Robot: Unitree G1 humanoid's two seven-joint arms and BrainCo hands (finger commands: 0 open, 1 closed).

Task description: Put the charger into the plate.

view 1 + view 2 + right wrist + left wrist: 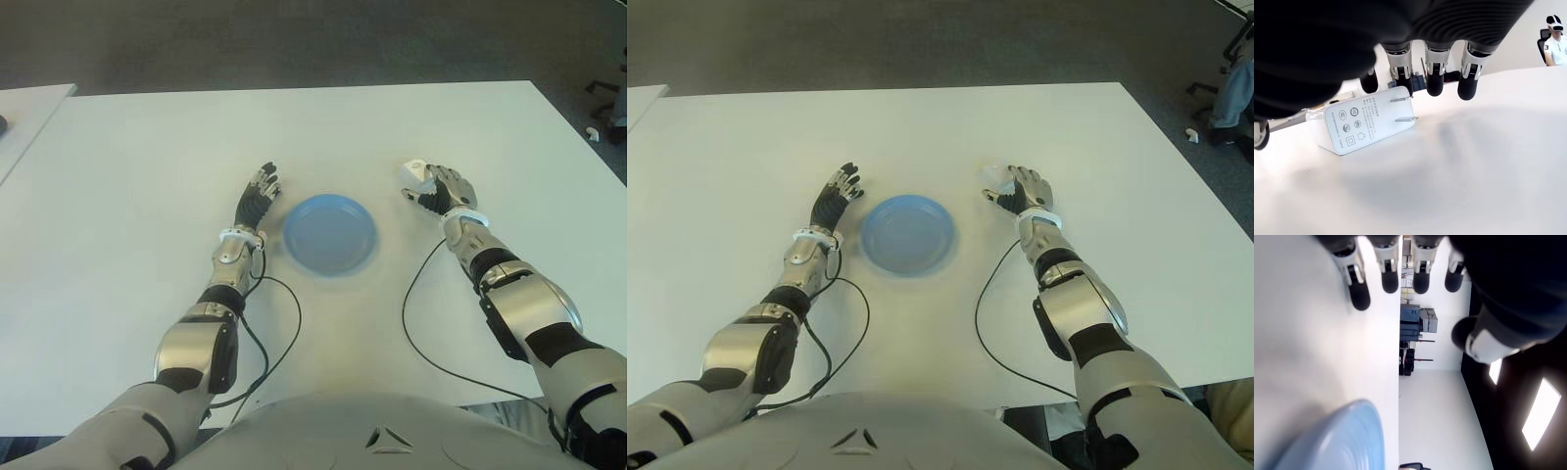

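The white charger (pixel 416 172) lies on the white table (pixel 147 166) to the right of the blue plate (pixel 329 234). In the right wrist view the charger (pixel 1364 125) rests flat on its side, its two metal prongs pointing out. My right hand (pixel 438 188) sits just over and beside it, fingers (pixel 1435 73) extended past its top edge and the thumb off to one side, not closed around it. My left hand (pixel 259 196) shows left of the plate with fingers straight and spread, holding nothing. The plate's rim (pixel 1337 440) appears in the left wrist view.
Black cables (pixel 279 343) trail from both wrists across the table towards my body. A second table (pixel 24 113) stands at the far left. A chair (pixel 607 98) is off the table's right side. A seated person (pixel 1553 41) shows far off in the right wrist view.
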